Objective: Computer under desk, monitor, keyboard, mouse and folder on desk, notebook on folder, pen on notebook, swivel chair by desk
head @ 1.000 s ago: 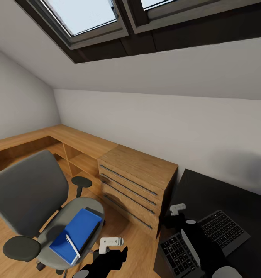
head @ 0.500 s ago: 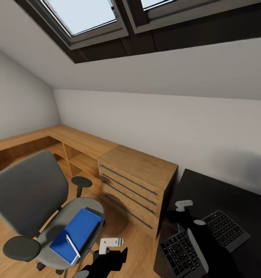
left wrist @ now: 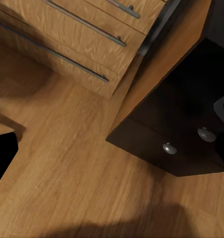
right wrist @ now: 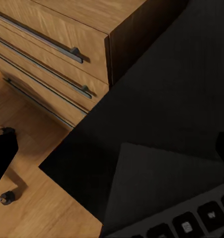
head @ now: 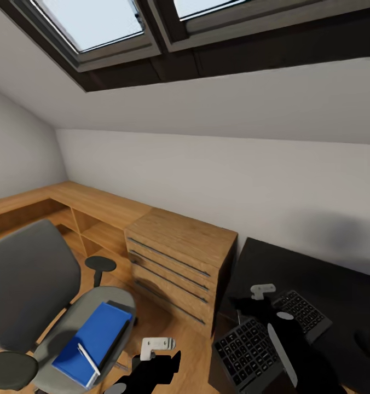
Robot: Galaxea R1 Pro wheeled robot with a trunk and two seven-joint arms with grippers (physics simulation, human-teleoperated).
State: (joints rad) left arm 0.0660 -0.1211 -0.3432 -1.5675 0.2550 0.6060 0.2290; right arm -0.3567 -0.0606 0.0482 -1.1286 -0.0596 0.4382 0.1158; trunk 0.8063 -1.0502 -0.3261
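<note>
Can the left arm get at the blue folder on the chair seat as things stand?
Probably yes: the folder lies uncovered on the chair seat beside the left gripper, with only a pen on it.

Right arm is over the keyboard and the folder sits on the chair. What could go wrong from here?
1. The keyboard lies close to the desk's near corner, right under the right arm. A careless swing could shove it off the edge.
2. The pen lies loose on the folder on the swivel chair. Tilting the folder when lifting may roll it to the floor.
</note>
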